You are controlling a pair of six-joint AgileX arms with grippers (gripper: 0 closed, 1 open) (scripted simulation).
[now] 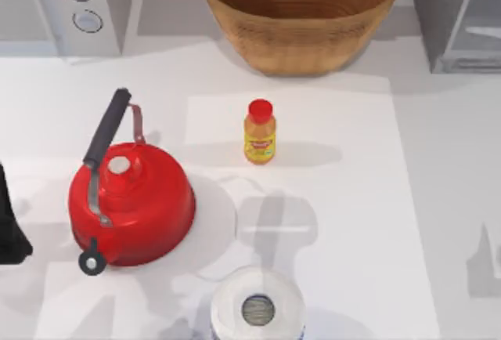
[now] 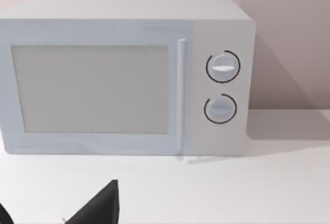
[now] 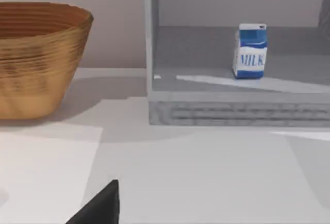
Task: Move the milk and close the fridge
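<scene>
From above, my left arm (image 1: pixel 12 226) sits parked at the table's left edge. The left wrist view faces a pale two-knob microwave (image 2: pixel 124 77). The right wrist view shows the blue-topped white milk carton (image 3: pixel 250 51) standing upright inside the open grey metallic fridge (image 3: pixel 237 108), so it wants moving before closing. I cannot tell either pincer's state.

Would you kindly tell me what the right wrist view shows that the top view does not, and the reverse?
In the right wrist view alone: the milk, standing upright inside the open fridge. In the top view alone: the red kettle, the orange bottle, the paper roll, and the pale appliance with two knobs. Both share the woven basket, the fridge at the table's right rear, and the white table.
</scene>
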